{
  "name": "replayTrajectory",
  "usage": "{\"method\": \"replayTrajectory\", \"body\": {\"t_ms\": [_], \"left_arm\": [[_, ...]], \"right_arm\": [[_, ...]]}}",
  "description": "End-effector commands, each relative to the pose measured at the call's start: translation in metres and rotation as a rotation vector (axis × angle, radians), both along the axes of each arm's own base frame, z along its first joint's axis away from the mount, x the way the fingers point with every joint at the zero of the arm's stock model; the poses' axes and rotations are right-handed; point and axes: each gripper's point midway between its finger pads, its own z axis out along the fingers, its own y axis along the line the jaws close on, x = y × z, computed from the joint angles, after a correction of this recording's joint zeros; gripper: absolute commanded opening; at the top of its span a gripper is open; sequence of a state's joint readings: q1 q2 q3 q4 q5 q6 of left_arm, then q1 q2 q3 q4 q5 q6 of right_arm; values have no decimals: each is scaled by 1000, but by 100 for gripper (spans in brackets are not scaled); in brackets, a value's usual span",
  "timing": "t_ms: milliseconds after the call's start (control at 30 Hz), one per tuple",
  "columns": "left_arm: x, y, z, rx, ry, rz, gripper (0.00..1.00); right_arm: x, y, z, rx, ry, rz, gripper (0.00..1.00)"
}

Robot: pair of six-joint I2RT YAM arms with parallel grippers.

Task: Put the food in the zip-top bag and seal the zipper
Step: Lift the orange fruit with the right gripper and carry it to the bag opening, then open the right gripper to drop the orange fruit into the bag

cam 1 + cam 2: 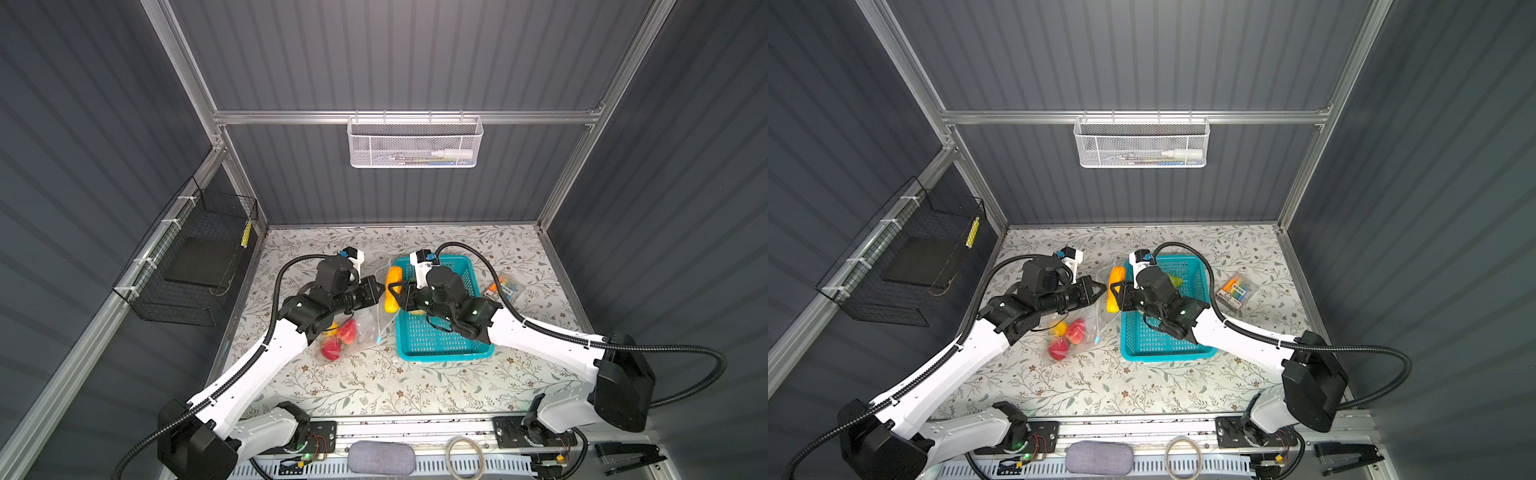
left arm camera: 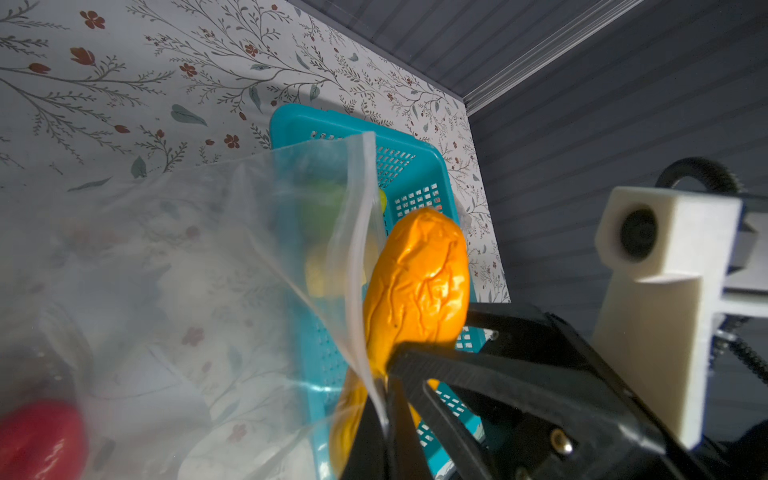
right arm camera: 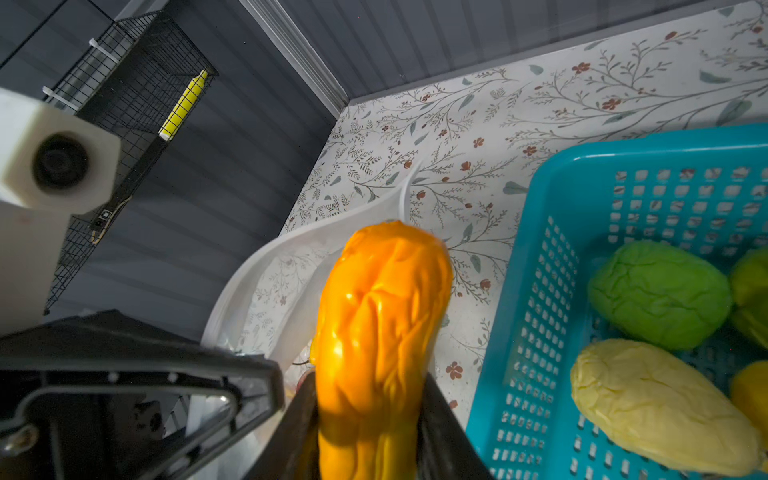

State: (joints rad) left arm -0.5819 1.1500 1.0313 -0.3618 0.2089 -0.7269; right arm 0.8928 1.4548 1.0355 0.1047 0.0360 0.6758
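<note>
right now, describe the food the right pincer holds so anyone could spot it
Find the teal basket; at its left rim the right pincer grips an orange toy. It is the only long, wrinkled, bright orange food piece.

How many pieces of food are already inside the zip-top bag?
3 visible: a red one at the near end of the zip-top bag, a pinkish-red one just behind it, and a yellow one by the left arm, which may hide more.
</note>
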Motion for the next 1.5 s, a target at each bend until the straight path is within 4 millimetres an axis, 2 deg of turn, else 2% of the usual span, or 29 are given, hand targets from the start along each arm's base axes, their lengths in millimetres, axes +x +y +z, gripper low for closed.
{"method": "replayTrajectory", "body": {"t_ms": [0,167,333,533,733,967,1167,1267,1400,1467], "left_arm": [[-1,0,15,-29,-30,5,0],[0,-7,12,-41,-19,-21,0],[-1,-12,15,-54,-19,-49,0],[-2,-6,13,-44,-24,-23,0],[-1,-3,10,-40,-25,-5,0],[5,0,8,-25,-42,22,0],[8,2,8,4,-55,30,0],[9,6,7,10,-63,52,0],[8,11,8,13,-73,69,0],[8,11,8,11,-73,75,0]], "right_arm": [[-9,7,-10,16,31,18,34],[-21,16,-23,4,70,65,35],[-17,19,-28,-44,81,69,39],[-11,21,-28,-93,77,57,52],[-9,16,-17,-111,44,45,64],[-7,-1,6,-144,-21,14,75],[-5,-27,23,-171,-68,-31,81],[-7,-37,31,-170,-95,7,86],[1,-69,35,-268,-147,-35,98],[8,-89,32,-335,-158,-81,99]]}}
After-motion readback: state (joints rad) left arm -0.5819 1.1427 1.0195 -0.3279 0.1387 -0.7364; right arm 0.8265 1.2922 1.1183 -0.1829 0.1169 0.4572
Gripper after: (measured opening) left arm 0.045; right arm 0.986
